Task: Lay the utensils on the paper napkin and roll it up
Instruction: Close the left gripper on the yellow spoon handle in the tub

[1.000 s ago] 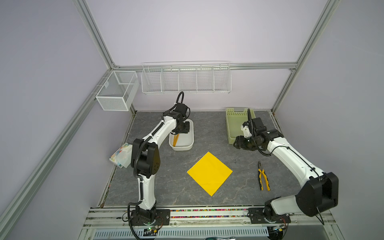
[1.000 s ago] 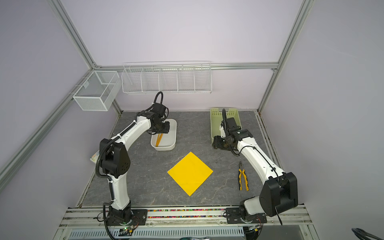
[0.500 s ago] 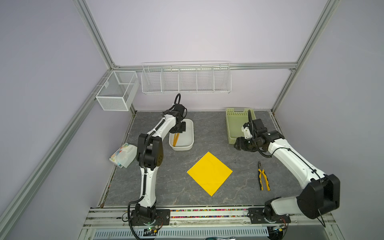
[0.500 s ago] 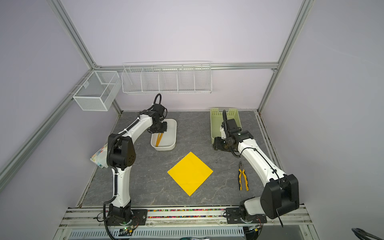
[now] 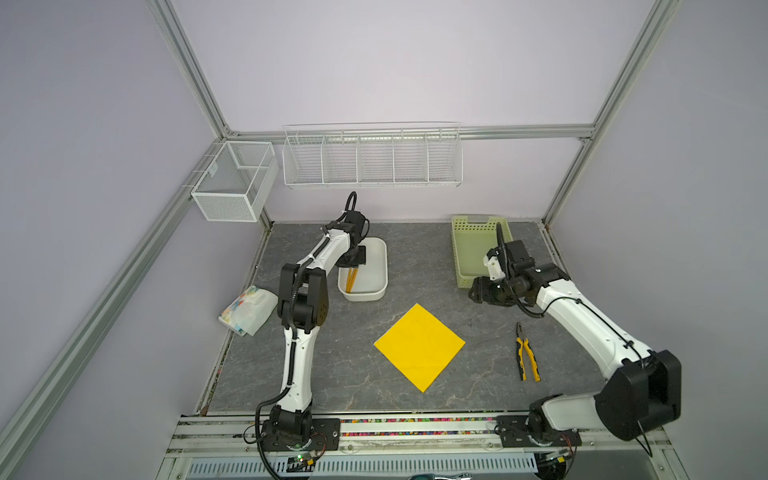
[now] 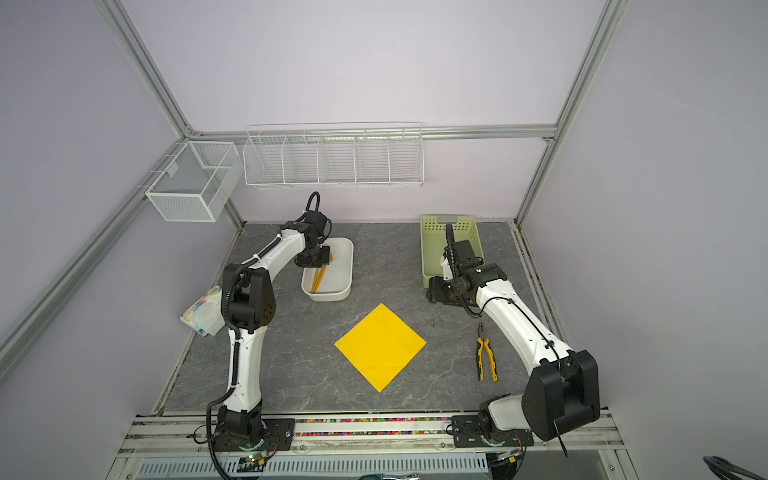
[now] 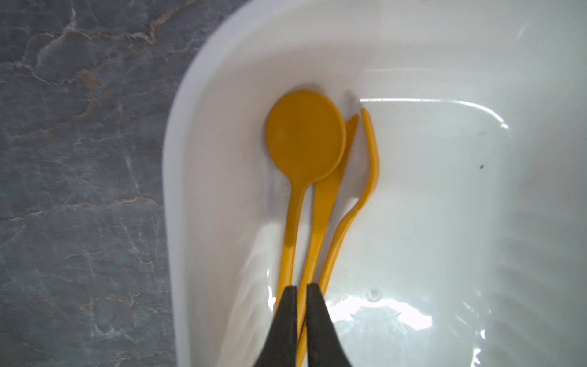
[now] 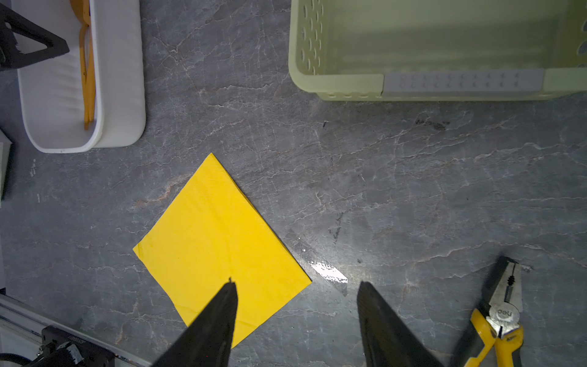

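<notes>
While right gripper (image 8: 297, 284) hangs open-jawed, left gripper (image 7: 301, 290) hovers over utensils' handles inside tub (image 7: 181, 190), paper napkin (image 5: 419, 347) well apart.

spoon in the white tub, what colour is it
Orange all over, no pattern. The spoon shows best in the left wrist view.

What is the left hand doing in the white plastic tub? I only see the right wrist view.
Observer: The left hand is nearly shut above the handles of the thin orange plastic utensils, inside the white plastic tub.
Operator: How many utensils?
Observer: Three: a round-bowled spoon and two slimmer pieces beside it.
Operator: What's above the tub?
Observer: A long white wire basket hangs high up behind it.
</notes>
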Robot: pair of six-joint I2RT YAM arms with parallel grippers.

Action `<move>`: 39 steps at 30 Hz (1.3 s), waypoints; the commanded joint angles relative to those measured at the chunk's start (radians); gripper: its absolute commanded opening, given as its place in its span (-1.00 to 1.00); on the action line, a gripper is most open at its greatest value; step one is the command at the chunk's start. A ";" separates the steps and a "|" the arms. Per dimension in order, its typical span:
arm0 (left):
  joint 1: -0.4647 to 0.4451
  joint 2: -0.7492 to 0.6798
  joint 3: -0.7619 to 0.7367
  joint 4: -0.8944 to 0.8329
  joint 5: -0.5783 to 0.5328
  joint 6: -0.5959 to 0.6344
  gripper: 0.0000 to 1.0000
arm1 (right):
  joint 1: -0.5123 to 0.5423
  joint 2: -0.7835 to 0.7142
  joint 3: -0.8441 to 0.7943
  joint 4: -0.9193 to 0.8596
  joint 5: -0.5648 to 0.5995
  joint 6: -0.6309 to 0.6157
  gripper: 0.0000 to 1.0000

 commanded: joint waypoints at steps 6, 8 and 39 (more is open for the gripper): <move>0.011 0.064 0.082 -0.050 -0.030 0.016 -0.81 | -0.001 -0.032 -0.027 0.010 -0.002 0.016 0.28; 0.010 0.080 0.096 -0.059 -0.030 0.016 -0.81 | 0.000 -0.029 -0.026 0.010 -0.002 0.016 0.28; 0.030 0.168 0.124 -0.077 0.085 0.017 -0.66 | 0.002 -0.023 -0.043 0.017 -0.014 0.024 0.31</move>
